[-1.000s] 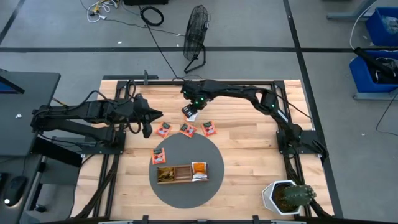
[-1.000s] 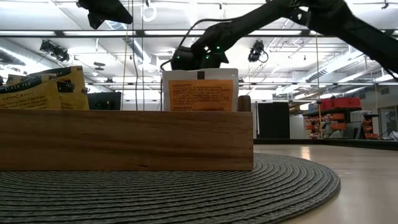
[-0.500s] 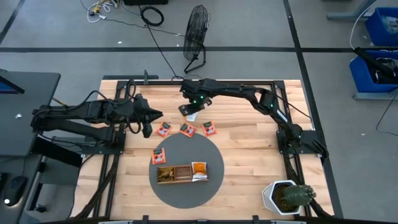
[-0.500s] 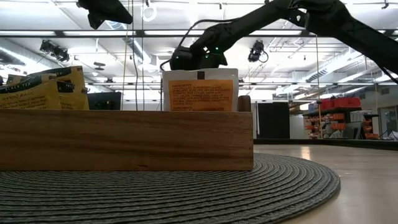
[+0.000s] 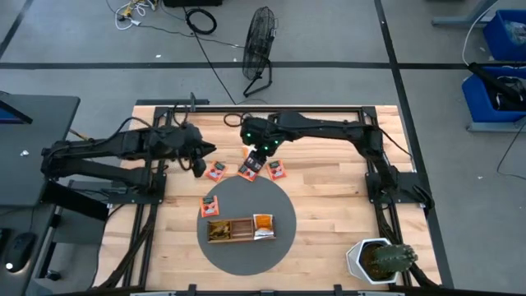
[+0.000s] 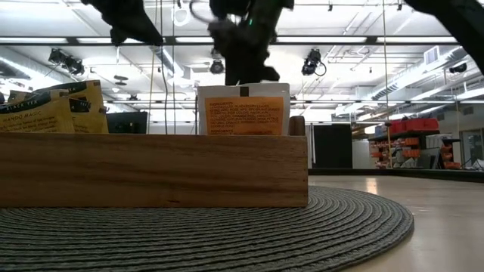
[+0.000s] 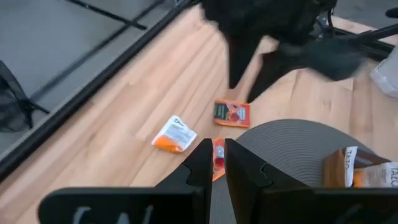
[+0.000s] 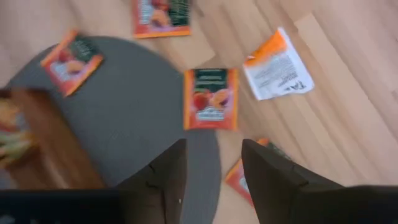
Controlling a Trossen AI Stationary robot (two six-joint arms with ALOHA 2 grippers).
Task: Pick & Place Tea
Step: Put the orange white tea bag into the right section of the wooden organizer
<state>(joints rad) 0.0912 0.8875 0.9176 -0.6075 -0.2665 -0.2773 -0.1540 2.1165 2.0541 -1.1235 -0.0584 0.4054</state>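
1. The right gripper (image 5: pixel 257 156) hangs over the row of loose tea sachets on the bench (image 5: pixel 329 205), and from above its dark body covers part of the sachet beneath it. In the right wrist view its two fingers (image 8: pixel 171 171) stand apart with nothing between them.
2. The left gripper (image 5: pixel 200 161) hovers high above the bench, well clear of the sachets. In the left wrist view its fingers (image 7: pixel 202 158) are nearly together, with only a slim gap, and they hold nothing.
3. In the low view the wooden tray (image 6: pixel 151 170) fills the foreground and hides the loose sachets behind it. Both arms show only as dark shapes near the ceiling lights.
4. The tea lies in two places. Three red-orange sachets lie on the bench just beyond the round mat (image 5: pixel 246 247). In the right wrist view a white and orange sachet (image 8: pixel 277 65) lies printed side up beside them, and one sachet (image 8: pixel 210 98) overlaps the mat's edge.
5. More sachets stand upright in the tray: an orange and white one (image 6: pixel 243 109) at one end, and yellowish ones (image 6: pixel 53 109) at the other.
6. The bench is pale butcher-block wood in a black frame. The mat is grey, woven and ribbed.
7. A potted cactus (image 5: pixel 378 261) stands at the bench corner, and a floor fan (image 5: pixel 260 51) stands on the grey floor beyond.
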